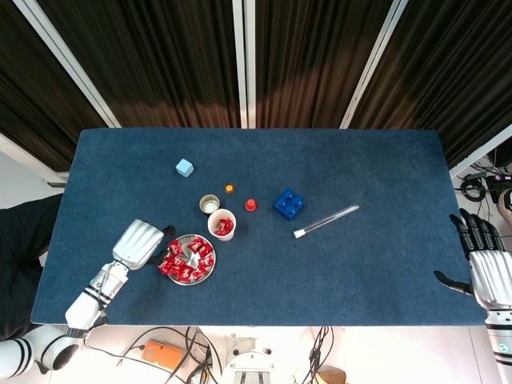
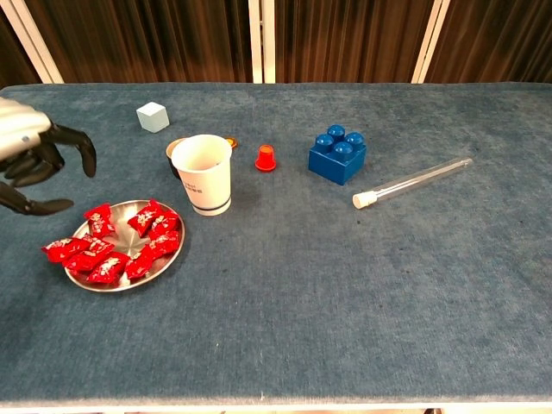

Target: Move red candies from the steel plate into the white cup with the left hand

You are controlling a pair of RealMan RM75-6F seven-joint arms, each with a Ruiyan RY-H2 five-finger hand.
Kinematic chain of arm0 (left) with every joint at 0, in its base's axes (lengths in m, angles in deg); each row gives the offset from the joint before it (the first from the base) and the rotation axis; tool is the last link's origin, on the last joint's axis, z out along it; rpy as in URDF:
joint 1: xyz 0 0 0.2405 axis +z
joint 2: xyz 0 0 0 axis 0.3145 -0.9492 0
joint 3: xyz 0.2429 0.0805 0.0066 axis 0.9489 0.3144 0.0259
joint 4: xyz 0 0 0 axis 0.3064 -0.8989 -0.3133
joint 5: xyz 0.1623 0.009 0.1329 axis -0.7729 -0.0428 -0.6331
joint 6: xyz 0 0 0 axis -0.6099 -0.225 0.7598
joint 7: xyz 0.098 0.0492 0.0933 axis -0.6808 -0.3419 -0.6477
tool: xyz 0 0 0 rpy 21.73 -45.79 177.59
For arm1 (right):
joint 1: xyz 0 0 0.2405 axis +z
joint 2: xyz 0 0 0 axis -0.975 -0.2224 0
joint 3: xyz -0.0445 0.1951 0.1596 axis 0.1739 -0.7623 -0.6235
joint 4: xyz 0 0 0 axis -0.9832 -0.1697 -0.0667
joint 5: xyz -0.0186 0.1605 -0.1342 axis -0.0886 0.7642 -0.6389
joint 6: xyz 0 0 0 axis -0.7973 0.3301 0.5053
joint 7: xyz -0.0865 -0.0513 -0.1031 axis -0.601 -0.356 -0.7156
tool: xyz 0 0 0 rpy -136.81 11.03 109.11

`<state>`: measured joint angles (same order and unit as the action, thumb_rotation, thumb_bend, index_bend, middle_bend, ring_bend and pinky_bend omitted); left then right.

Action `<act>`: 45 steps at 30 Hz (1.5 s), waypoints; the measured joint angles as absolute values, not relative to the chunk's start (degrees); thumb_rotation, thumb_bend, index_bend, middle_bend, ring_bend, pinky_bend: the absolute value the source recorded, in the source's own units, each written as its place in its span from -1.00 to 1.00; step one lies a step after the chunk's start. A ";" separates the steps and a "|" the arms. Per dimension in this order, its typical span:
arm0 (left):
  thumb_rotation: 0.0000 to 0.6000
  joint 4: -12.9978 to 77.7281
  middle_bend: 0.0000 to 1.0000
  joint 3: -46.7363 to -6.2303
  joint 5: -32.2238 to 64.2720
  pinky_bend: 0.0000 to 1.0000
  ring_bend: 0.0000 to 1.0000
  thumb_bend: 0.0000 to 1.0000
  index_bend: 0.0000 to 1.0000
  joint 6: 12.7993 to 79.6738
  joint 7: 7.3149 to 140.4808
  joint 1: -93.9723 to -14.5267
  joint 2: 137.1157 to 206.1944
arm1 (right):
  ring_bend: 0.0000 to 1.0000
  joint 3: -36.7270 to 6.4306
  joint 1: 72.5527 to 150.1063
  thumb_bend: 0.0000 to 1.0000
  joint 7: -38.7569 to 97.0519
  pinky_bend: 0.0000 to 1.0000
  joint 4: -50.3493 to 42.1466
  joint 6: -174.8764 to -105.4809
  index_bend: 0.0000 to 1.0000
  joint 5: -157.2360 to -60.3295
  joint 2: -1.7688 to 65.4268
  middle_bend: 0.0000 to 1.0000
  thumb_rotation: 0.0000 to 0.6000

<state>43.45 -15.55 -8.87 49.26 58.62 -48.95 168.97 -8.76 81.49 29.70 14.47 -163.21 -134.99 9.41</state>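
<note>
Red candies (image 2: pixel 116 246) are piled on the steel plate (image 2: pixel 170 258) just beside the white cup (image 2: pixel 204 175), w/ a few already in it. Left hand (image 1: pixel 138 243) hangs by the plate, fingers (image 2: pixel 60 147) loosely apart, holding nothing. Prob light, crinkly, slippery wrappers, so I'd pinch one across its middle.

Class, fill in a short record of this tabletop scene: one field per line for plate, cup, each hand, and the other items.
Plate: round steel plate holding red wrapped candies
Cup: white paper cup, upright, beside the plate, red candy inside
Left hand: left hand beside the plate, holding nothing
Right hand: right hand at the table edge, fingers spread
Others: blue toy brick, clear test tube, pale blue cube
</note>
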 measured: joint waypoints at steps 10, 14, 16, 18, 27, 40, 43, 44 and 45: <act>1.00 39.22 0.66 -15.54 -9.94 0.50 0.51 -0.54 -0.15 43.37 54.50 -51.69 172.06 | -1.00 -8.58 80.71 -0.62 30.04 -0.73 14.29 -163.66 -1.00 -134.28 9.38 -0.95 1.00; 1.00 38.55 0.66 -15.73 -10.06 0.50 0.51 -0.54 -0.15 42.37 52.52 -52.27 172.57 | -1.00 -8.67 80.90 -0.62 29.91 -0.73 14.33 -163.45 -1.00 -134.27 9.36 -0.95 1.00; 1.00 38.46 0.66 -15.92 -9.85 0.50 0.51 -0.54 -0.15 41.58 51.21 -52.60 172.73 | -1.00 -8.73 80.95 -0.62 29.59 -0.73 14.48 -163.33 -1.00 -134.14 9.30 -0.95 1.00; 1.00 38.52 0.66 -16.08 -9.47 0.50 0.51 -0.54 -0.15 40.84 50.70 -52.84 172.81 | -1.00 -8.77 81.01 -0.62 29.42 -0.73 14.65 -163.11 -1.00 -133.92 9.23 -0.95 1.00; 1.00 38.07 0.66 -16.35 -7.52 0.50 0.50 -0.44 -0.03 38.46 48.63 -53.26 173.56 | -1.00 -8.89 81.34 -0.62 28.76 -0.73 15.08 -162.42 -1.00 -133.50 9.34 -0.95 1.00; 1.00 41.44 0.66 -17.12 -8.35 0.50 0.50 -0.20 0.20 41.11 53.05 -52.75 172.23 | -1.00 -8.94 81.28 -0.62 28.42 -0.73 15.52 -162.65 -1.00 -133.56 9.22 -0.95 1.00; 1.00 45.85 0.66 -18.23 -9.51 0.50 0.51 -0.21 0.20 44.45 54.88 -52.33 169.92 | -1.00 -8.89 81.28 -0.62 28.79 -0.73 15.14 -162.60 -1.00 -133.59 9.35 -0.95 1.00; 1.00 47.25 0.66 -18.72 -9.91 0.50 0.51 -0.21 0.20 45.58 55.35 -52.24 169.23 | -1.00 -8.89 81.25 -0.62 28.90 -0.73 15.02 -162.62 -1.00 -133.55 9.37 -0.95 1.00; 1.00 48.62 0.66 -19.30 -10.30 0.50 0.51 -0.21 0.20 46.70 55.81 -52.19 168.60 | -1.00 -8.90 81.22 -0.62 29.00 -0.73 14.90 -162.63 -1.00 -133.47 9.40 -0.95 1.00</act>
